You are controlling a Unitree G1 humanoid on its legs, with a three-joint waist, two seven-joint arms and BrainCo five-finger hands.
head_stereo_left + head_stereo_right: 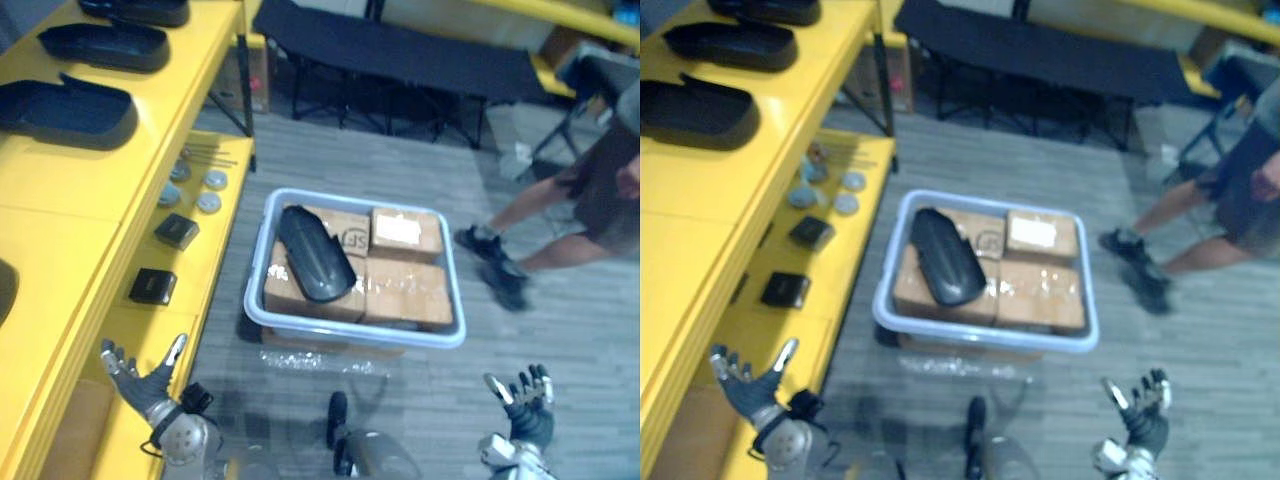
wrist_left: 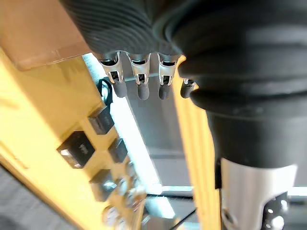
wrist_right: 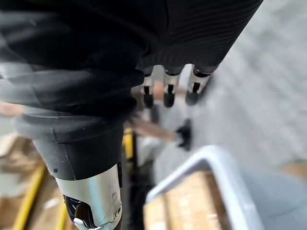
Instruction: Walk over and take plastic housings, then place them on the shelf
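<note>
A black plastic housing lies on cardboard boxes inside a pale blue bin on the floor in front of me. Four more black housings rest on the top of the yellow shelf at my left. My left hand hovers low by the shelf's lower level, fingers spread, holding nothing. Low on the other side, my right hand is spread open and empty, short of the bin's near right corner. The left wrist view looks past straight fingers at the shelf.
Small black boxes and round discs sit on the shelf's lower level. A dark folding cot stands behind the bin. A person's legs step past at the right. A shelf post stands beside the bin.
</note>
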